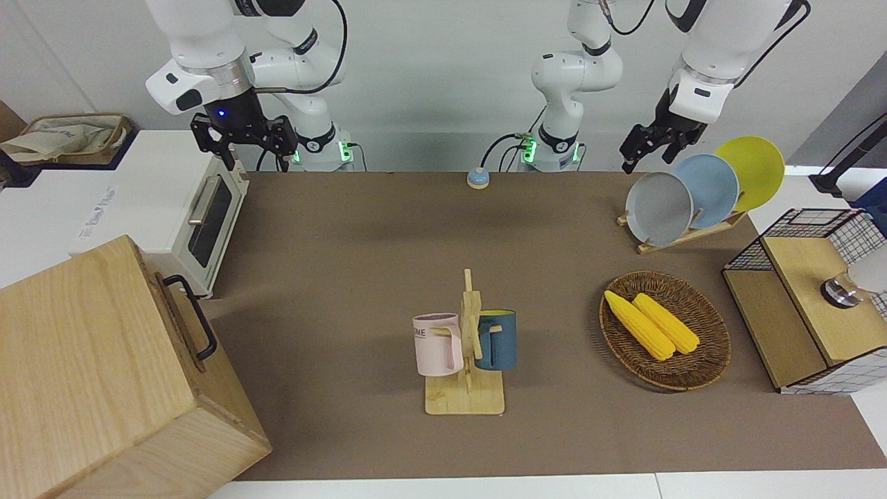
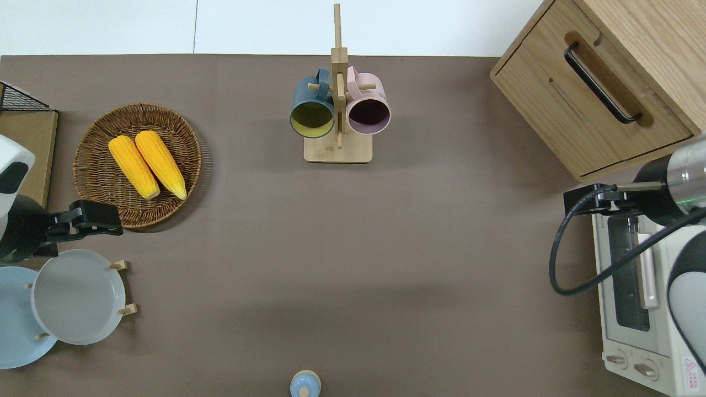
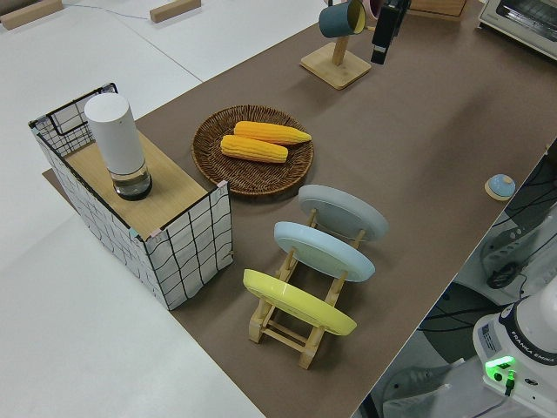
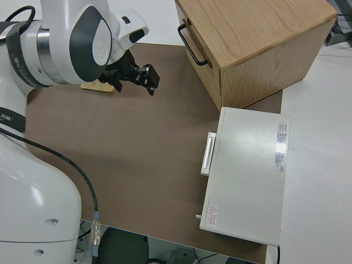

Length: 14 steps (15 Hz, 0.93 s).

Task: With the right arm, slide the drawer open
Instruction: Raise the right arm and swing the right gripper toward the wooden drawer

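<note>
- The right arm's black two-finger gripper (image 1: 244, 147) is hanging released, fingers spread, over the brown mat in front of the white toaster oven.
- The pale-wood drawer (image 2: 584, 105) with black bar handle (image 2: 601, 82) is sitting closed in the light-wood box cabinet (image 1: 104, 374), well apart from the gripper.
- Judged step: approach. Next, the fingers need aligning around the bar.
- The left arm is parked.

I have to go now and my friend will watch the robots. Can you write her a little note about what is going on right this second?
Right gripper: open, holding nothing, up in the air over the brown mat in front of the white toaster oven.
Left arm: parked.
Drawer: shut, flush with the wooden cabinet at the right arm's end of the table. Its black bar handle is untouched.
Done: nothing on the drawer yet.
Left: take the right gripper to the handle, close on it, and slide the drawer out.
</note>
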Tool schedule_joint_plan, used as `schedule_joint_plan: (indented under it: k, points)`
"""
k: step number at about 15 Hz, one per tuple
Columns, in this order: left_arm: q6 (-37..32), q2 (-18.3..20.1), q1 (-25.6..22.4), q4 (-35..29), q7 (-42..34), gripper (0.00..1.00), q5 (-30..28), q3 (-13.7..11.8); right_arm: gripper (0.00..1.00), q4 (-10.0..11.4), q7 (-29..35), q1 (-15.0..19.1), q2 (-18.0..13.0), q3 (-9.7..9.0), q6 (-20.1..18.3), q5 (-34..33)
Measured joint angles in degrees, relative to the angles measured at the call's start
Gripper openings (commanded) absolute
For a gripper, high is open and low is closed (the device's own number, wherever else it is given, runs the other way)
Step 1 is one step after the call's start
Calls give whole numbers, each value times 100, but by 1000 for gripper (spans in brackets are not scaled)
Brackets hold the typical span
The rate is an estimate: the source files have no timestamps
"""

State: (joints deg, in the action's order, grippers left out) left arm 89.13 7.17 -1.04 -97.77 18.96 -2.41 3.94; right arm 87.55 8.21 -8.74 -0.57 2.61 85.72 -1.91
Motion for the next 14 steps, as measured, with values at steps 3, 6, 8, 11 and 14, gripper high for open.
schedule_joint_plan:
  k: [3, 6, 8, 11, 14]
  points:
    - [0, 0, 0, 0, 0, 993, 0, 0, 985, 6, 0, -40, 7, -120, 5, -328]
    - [0, 0, 0, 0, 0, 993, 0, 0, 983, 92, 79, -147, 43, -328, 105, -726]
    - [0, 0, 0, 0, 0, 993, 0, 0, 983, 184, 139, -181, 68, -545, 148, -1178]
    - [0, 0, 0, 0, 0, 993, 0, 0, 983, 419, 271, -227, 92, -913, 279, -1917]
    - [0, 0, 0, 0, 0, 993, 0, 0, 981, 660, 387, -319, 117, -1161, 305, -2762]
